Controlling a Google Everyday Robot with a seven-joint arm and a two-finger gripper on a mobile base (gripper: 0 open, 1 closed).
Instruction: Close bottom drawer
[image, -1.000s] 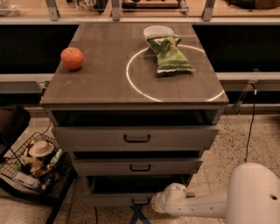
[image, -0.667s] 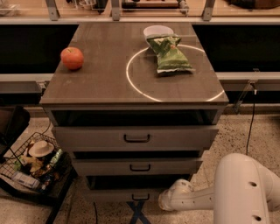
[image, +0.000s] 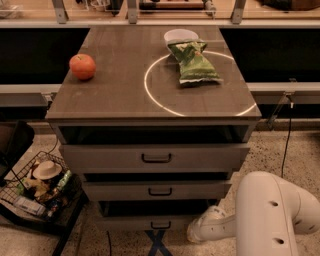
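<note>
The bottom drawer (image: 130, 222) is the lowest of three grey-brown drawers, with a small black bar handle (image: 160, 225). Its front stands slightly forward, with a dark gap above it. My white arm (image: 272, 215) comes in from the lower right. My gripper (image: 196, 234) is at the arm's low end, by the floor at the right part of the bottom drawer's front. The middle drawer (image: 156, 191) and the taller top drawer (image: 155, 157) sit above.
On the cabinet top are a red apple (image: 82, 66), a green chip bag (image: 194, 62) and a white bowl (image: 181, 36). A wire basket of items (image: 37, 190) stands on the floor at left. A blue floor mark (image: 157, 243) lies before the cabinet. A cable (image: 286, 145) hangs at right.
The arm's large link has swung left and further into view. Its low end shifted slightly right along the bottom drawer's front. The drawer front has moved in slightly.
</note>
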